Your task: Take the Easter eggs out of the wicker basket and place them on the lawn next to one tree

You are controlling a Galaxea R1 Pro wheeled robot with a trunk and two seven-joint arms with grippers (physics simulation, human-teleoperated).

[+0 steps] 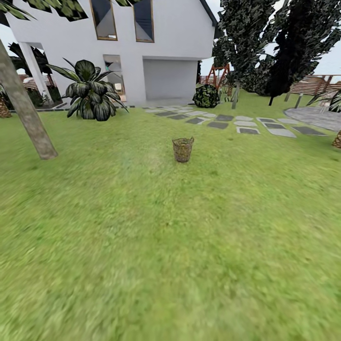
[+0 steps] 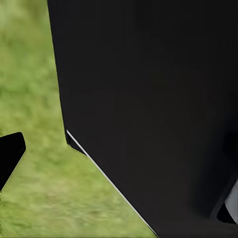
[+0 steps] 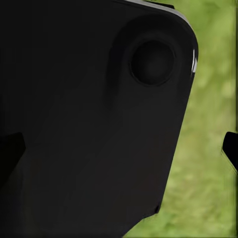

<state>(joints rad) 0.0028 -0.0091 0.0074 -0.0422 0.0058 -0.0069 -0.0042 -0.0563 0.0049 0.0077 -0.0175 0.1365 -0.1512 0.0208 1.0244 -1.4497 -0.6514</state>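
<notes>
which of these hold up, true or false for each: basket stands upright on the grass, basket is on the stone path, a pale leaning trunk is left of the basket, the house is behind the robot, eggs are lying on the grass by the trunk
1. The wicker basket stands upright on the lawn. True.
2. The basket is on the stepping stones. False: it sits on grass, nearer the camera than the stones.
3. A pale leaning trunk is left of the basket. True.
4. The house is behind the robot. False: it is ahead, beyond the basket.
5. Eggs lie on the grass by the trunk. False: only grass shows at its foot.
</notes>
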